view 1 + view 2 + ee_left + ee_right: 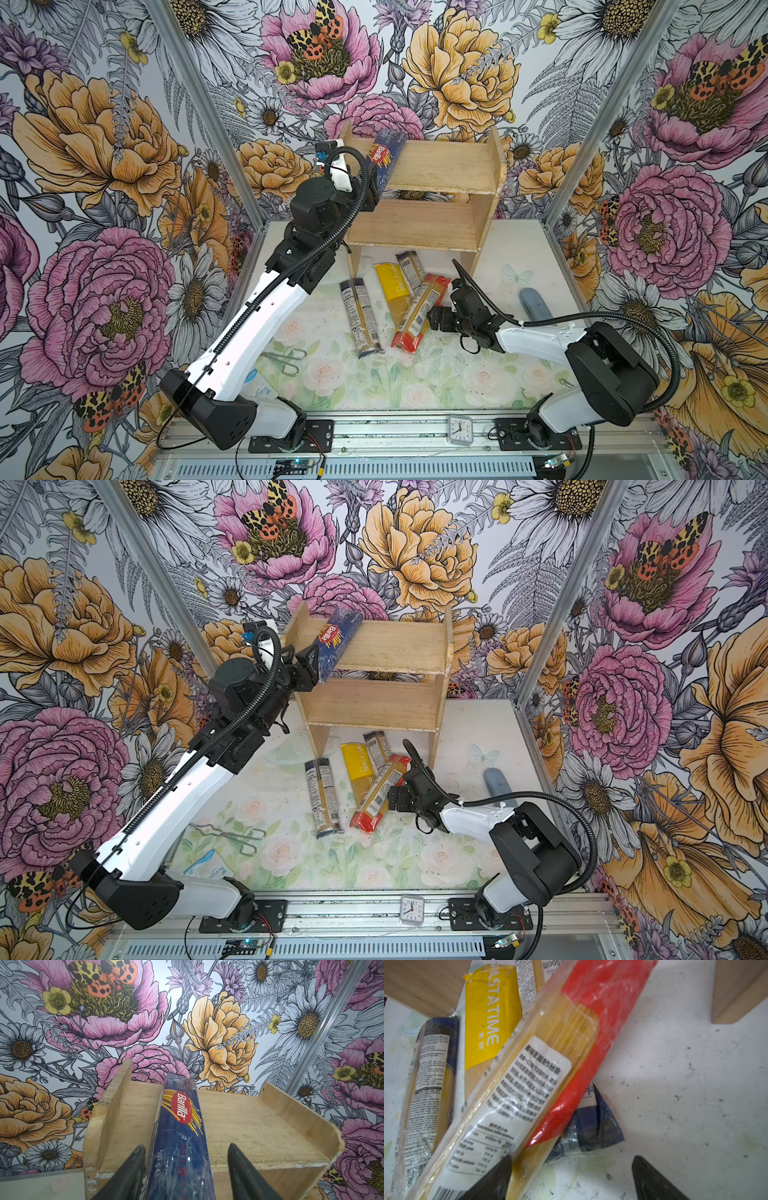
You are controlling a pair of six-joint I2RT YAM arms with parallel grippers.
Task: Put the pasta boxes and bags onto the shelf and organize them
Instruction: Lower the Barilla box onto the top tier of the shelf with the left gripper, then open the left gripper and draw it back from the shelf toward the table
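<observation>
Floral walls (104, 145), rose-print table (374, 386). Barilla box (386, 160) on shelf (449, 166) top, long axis front-to-back. Left gripper (186, 1146), right gripper (572, 1157): jaws apart.

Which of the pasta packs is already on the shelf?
The dark blue Barilla box. It alone lies on the top tier of the shelf; all the others lie lower, on the table in front of the shelf.

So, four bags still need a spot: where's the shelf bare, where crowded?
Bare: the top tier from the Barilla box to the right side panel, and the lower tier as far as visible. Crowded: the table in front, where the bags overlap.
</observation>
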